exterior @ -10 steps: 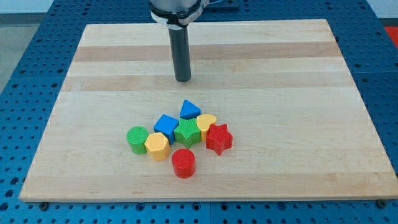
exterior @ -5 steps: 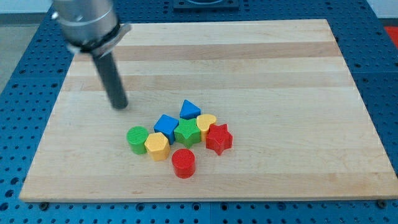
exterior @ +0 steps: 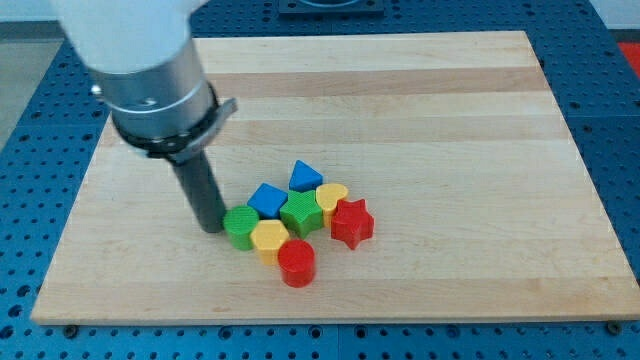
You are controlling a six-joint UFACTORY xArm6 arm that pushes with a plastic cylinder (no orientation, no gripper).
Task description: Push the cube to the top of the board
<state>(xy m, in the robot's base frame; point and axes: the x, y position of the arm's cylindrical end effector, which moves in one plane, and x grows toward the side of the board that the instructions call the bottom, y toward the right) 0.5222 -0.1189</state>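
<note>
Eight blocks sit bunched together on the wooden board (exterior: 480, 150), a little below and to the view's left of its middle. There are two blue ones, two green, two yellow and two red minus none: counted out, that is one blue cube (exterior: 267, 200), one blue triangular block (exterior: 306, 176), one green cylinder (exterior: 240, 226), one green star-like block (exterior: 300, 213), one yellow hexagonal block (exterior: 269, 239), one yellow heart (exterior: 332, 198), one red cylinder (exterior: 296, 263) and one red star (exterior: 351, 222), so eight in all.

The blue cube lies at the upper left of the cluster, turned so that it reads as a diamond, one corner aimed at the view's top; its sides look equal, so no long axis can be told. It touches the green cylinder below it and the green star-like block on its right.

My tip (exterior: 212, 227) rests on the board just to the view's left of the green cylinder, touching it or nearly so, and below-left of the cube. The rod carries no jaws, so there is nothing to open or close.

The board lies on a blue perforated counter (exterior: 30, 150).
</note>
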